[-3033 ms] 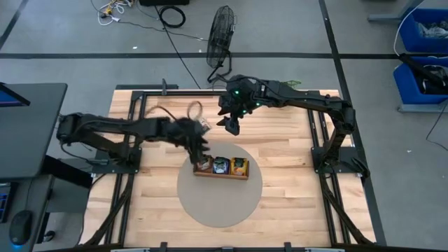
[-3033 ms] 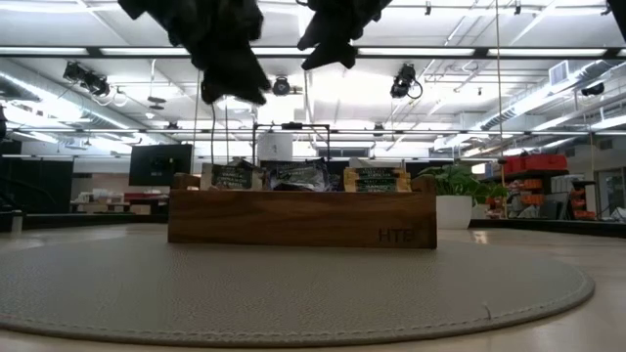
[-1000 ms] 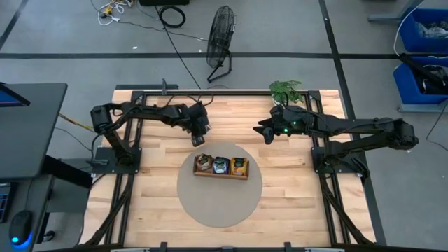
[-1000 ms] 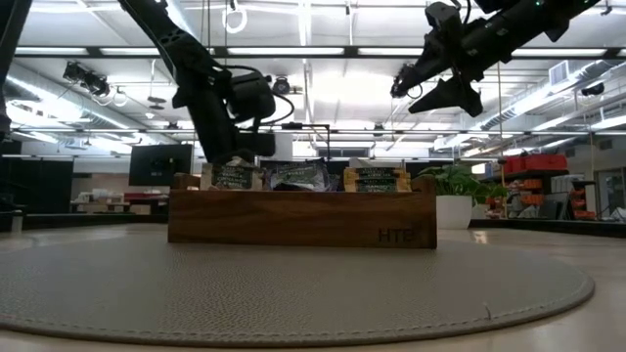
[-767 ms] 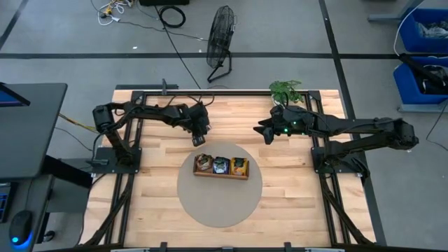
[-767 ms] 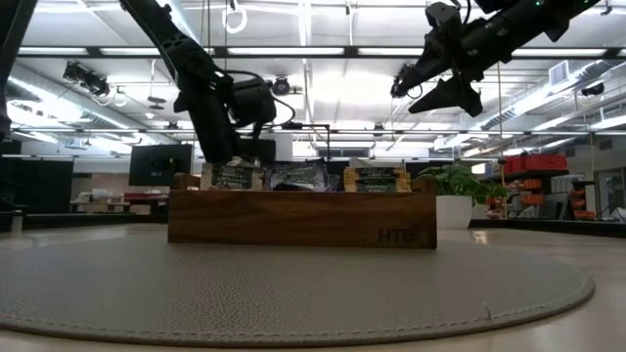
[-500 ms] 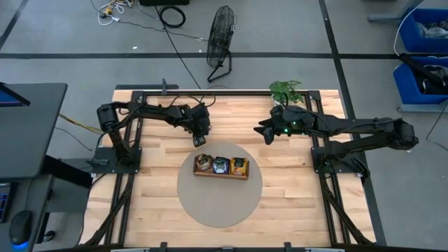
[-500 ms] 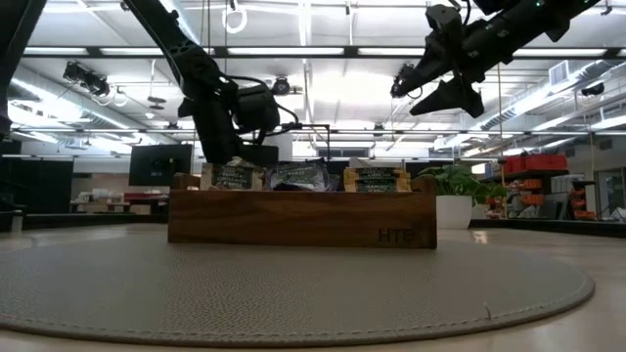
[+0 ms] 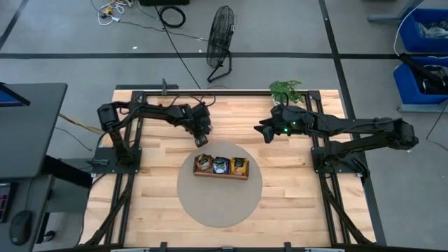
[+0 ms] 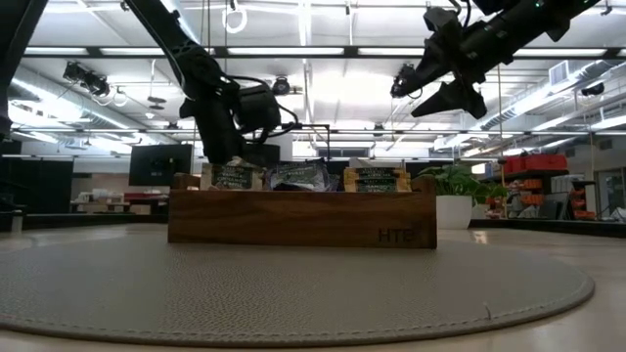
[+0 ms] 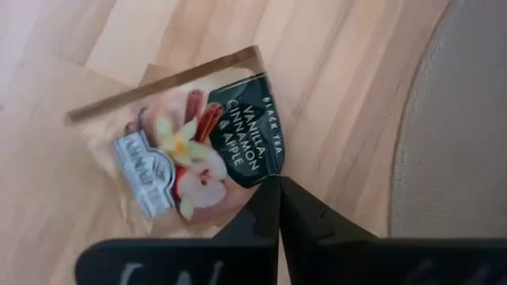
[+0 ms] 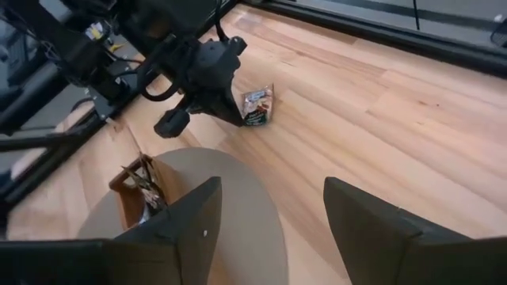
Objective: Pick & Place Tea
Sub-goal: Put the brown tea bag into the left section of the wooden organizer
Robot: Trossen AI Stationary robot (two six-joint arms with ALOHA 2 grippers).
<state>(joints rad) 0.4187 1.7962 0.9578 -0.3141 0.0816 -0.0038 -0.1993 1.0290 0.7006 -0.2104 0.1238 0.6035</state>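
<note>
The left gripper [image 11: 279, 184] pinches a white-and-brown tea packet [image 11: 190, 150] in closed fingers above the desk [image 9: 280, 157], while the right gripper [image 12: 271, 207] hangs with fingers spread.

Robotics lab or workshop, open-plan industrial room. High view: wooden desk [image 9: 280, 182] in a black metal frame, 2 dark arms bolted on, standing on grey floor [image 9: 63, 42] with dark taped lines. Loose cables [image 9: 171, 14] on the floor, a standing fan [image 9: 222, 35] behind the desk, blue storage bins [image 9: 423, 52] at the side, a monitor desk with a mouse [image 9: 21, 225] on the left. Low view: exposed ceiling with strip lights [image 10: 313, 54], ducts and hanging gear, shelving and red bins [image 10: 533, 161] far back, potted plant [image 10: 455, 181].
</note>
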